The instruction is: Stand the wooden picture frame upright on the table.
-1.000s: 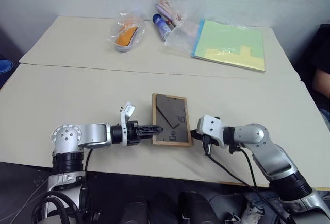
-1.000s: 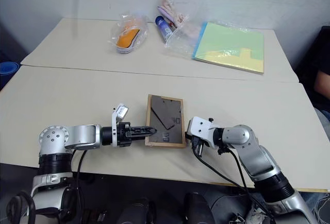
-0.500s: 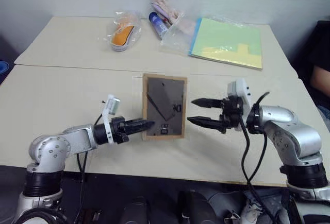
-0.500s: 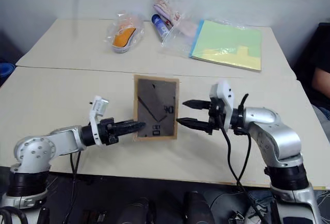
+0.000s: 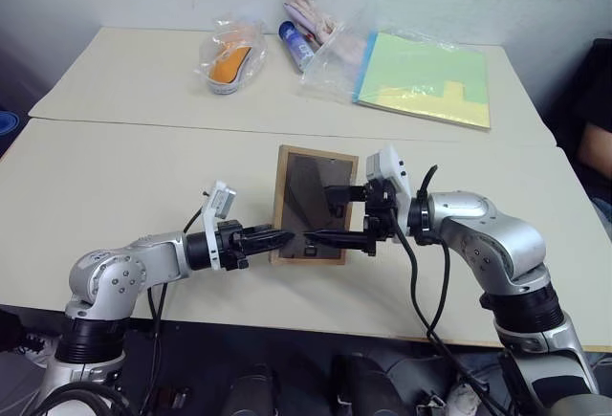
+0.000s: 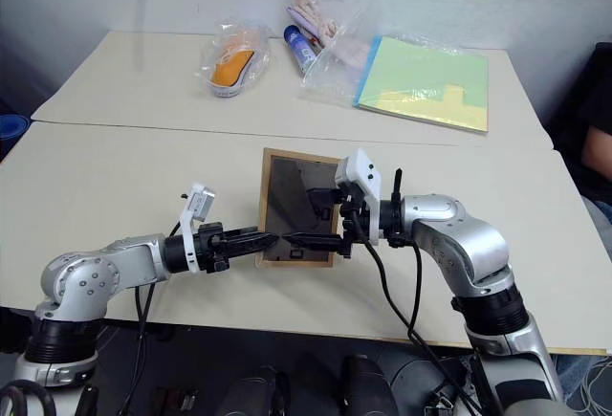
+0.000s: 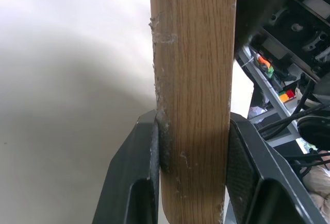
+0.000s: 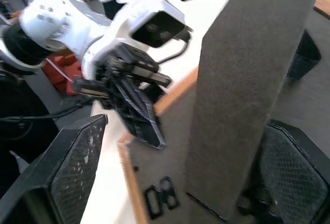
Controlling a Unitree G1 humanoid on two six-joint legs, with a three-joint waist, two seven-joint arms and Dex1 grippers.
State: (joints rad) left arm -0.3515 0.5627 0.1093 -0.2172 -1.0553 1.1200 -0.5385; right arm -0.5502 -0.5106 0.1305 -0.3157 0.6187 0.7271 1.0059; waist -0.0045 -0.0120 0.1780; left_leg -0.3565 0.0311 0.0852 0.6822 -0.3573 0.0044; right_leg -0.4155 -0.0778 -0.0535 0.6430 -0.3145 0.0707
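Observation:
The wooden picture frame (image 5: 296, 191) is held up off the beige table (image 5: 143, 167) with its dark back facing me. My left gripper (image 5: 280, 238) is shut on the frame's lower left edge. In the left wrist view its fingers (image 7: 147, 157) clamp the light-wood rim (image 7: 193, 54). My right gripper (image 5: 323, 213) reaches in from the right, open, with one finger high and one low across the frame's back. In the right wrist view the fold-out stand (image 8: 242, 80) stands out between its wide-apart fingers (image 8: 67, 177). The picture side is hidden.
On the far slab lie a green-yellow paper pad (image 5: 426, 79), a plastic bag with an orange item (image 5: 229, 57) and a bag with a blue bottle (image 5: 304, 38). A seam (image 5: 143, 127) crosses the table. A person sits at the right edge (image 5: 598, 148).
The frame has come up a little higher in my left gripper. My right gripper opened, rose and moved left onto the frame's back. The left gripper kept its hold and rolled.

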